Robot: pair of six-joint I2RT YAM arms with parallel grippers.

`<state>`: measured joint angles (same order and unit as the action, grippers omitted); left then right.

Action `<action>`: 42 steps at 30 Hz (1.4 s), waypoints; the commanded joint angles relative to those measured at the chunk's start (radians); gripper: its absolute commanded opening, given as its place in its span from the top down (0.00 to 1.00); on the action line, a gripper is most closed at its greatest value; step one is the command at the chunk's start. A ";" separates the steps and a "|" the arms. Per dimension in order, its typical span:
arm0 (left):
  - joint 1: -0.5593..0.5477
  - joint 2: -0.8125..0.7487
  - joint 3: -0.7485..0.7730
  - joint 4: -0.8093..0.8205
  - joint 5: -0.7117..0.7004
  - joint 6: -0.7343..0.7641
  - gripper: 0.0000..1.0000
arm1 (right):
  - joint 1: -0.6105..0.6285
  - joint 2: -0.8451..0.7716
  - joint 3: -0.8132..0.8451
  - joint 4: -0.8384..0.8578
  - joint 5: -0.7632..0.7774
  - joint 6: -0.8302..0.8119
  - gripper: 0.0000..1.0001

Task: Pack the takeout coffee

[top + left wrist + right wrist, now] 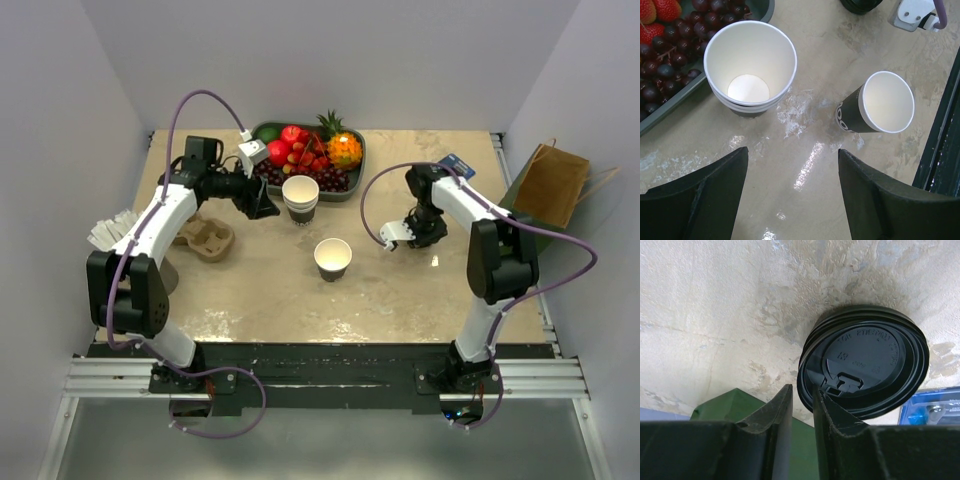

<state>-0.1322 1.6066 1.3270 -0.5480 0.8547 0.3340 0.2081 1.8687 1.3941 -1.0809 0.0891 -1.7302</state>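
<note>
No lidded coffee is in view. A lidless paper cup with a dark sleeve stands mid-table and also shows in the left wrist view. A stack of lidless white cups stands by the fruit tray. My left gripper is open and empty, high over bare table just short of the stack. A stack of black lids lies on the table at the back right. My right gripper is closed down narrow across the near rim of the top lid, which still lies flat.
A fruit tray sits at the back centre. A cardboard cup carrier lies at the left under my left arm, with white packets beyond it. A brown paper bag stands off the right edge. A blue card lies beside the lids.
</note>
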 commanded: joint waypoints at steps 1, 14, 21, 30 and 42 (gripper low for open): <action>-0.004 0.012 0.032 0.016 0.010 0.016 0.23 | -0.006 0.017 0.016 0.004 0.018 -0.019 0.75; -0.004 0.015 0.035 0.013 0.012 0.019 0.23 | -0.004 0.006 0.023 0.021 0.005 -0.014 0.90; -0.004 0.019 0.038 0.017 0.018 0.019 0.23 | -0.006 -0.009 0.052 -0.016 -0.014 0.012 1.00; -0.004 0.027 0.037 0.028 0.030 0.013 0.23 | -0.006 0.015 0.187 -0.120 -0.086 0.135 1.00; -0.004 0.024 0.037 0.016 0.070 0.022 0.23 | -0.010 0.079 0.530 -0.301 -0.375 0.384 1.00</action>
<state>-0.1322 1.6512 1.3445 -0.5449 0.8669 0.3332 0.2024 1.9335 1.6844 -1.2499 -0.0666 -1.5101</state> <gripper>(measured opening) 0.767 0.021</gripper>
